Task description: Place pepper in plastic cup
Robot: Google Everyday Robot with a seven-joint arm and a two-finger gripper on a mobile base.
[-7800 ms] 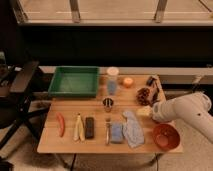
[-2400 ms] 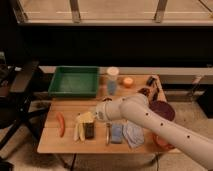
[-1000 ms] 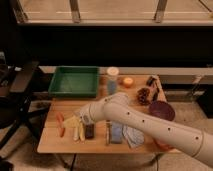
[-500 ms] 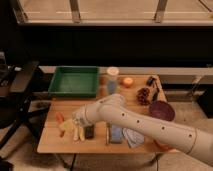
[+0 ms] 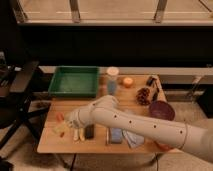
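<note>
Gripper (image 5: 61, 127): well above the worktop (image 5: 47, 144) close to its left edge, at the tip of the pale arm (image 5: 142, 129) reaching in from the front right corner. Whether it is open or clamped on anything cannot be told.
Pepper (image 5: 59, 118): lying near the left edge, toward the front. Only its red-orange ends show, one behind the gripper and one ahead of it, and the middle is covered.
Banana (image 5: 76, 134): just beside the pepper on its right, near the front edge.
Plastic cup (image 5: 112, 80): upright at the back edge, about mid-width, just right of the green tray (image 5: 75, 81) and well apart from the pepper.
Risk, grasp: the pepper is slim and curved, so a closing grip off its centre probably rolls or flicks it toward the left edge and off the worktop.
Risk, wrong item: the banana lies so close that it may be nudged or caught along with the pepper.
Risk, transfer: the path to the cup runs past the tray, so a weak hold may drop the pepper there.
Risk, release: the cup looks light and narrow, so a long pepper entering at a slant, or the arm brushing it, may tip the cup.
</note>
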